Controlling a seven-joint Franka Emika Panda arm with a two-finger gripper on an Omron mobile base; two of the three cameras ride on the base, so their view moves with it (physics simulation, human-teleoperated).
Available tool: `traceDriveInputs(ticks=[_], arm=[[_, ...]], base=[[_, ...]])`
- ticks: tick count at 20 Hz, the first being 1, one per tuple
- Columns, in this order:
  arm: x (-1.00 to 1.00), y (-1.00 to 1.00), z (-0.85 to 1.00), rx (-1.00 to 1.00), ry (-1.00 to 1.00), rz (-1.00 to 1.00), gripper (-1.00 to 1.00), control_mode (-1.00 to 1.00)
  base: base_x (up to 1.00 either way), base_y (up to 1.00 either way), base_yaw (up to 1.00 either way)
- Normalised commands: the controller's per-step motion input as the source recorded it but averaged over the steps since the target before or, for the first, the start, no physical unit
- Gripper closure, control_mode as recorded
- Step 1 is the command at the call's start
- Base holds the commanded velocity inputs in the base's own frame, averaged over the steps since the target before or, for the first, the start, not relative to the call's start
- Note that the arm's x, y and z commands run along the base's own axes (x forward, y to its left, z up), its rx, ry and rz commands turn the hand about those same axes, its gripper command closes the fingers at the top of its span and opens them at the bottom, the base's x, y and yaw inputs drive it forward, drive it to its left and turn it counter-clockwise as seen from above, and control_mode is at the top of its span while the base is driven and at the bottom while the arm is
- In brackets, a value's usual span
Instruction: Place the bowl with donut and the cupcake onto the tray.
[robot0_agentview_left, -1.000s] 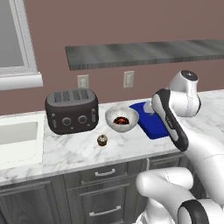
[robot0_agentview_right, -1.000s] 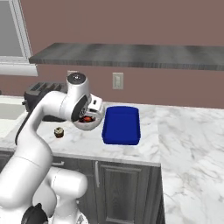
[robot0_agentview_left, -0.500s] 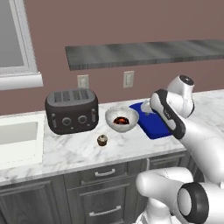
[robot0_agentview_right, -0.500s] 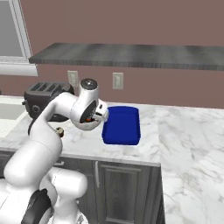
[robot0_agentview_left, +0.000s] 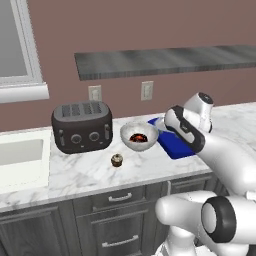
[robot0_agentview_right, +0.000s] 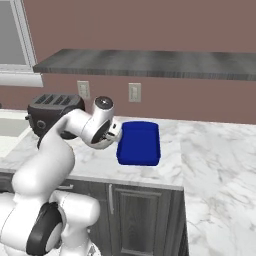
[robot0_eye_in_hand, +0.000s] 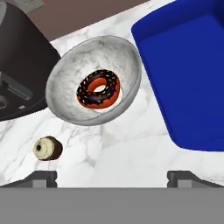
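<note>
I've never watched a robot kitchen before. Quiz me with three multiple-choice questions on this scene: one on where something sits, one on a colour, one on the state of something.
1. Where is the donut?
A. on the tray
B. inside the bowl
C. on top of the toaster

2. What colour is the tray?
A. bright blue
B. red
C. green

3. What is the state of the gripper?
A. shut on the cupcake
B. shut on the bowl's rim
C. open, holding nothing

Answers:
1. B, since the hand view shows the ring lying in the bowl.
2. A, as both base views show it bright blue on the counter.
3. C, since the fingertips stand wide apart while the cupcake sits alone on the counter.
</note>
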Motion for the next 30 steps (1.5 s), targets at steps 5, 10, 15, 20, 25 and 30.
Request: traceDriveInputs(ticks=[5, 10, 15, 20, 25, 30], arm=[[0.27, 0.16, -0.24, 0.02, -0.02, -0.02, -1.00, -1.00], [0.29, 0.02, -0.22, 0.00, -0.03, -0.04, -1.00, -1.00], [0.34, 0.00, -0.16, 0.00, -0.03, -0.06, -1.00, -1.00], [0.29, 0.01, -0.18, -0.01, 0.00, -0.04, -1.00, -1.00], [0.19, 0.00, -0.20, -0.03, 0.02, -0.01, -1.00, -1.00], [0.18, 0.02, -0.12, -0.01, 0.01, 0.00, -1.00, -1.00]], base=[[0.00, 0.00, 0.00], [0.00, 0.00, 0.00], [0.00, 0.00, 0.00], [0.00, 0.00, 0.00], [0.00, 0.00, 0.00], [0.00, 0.00, 0.00]])
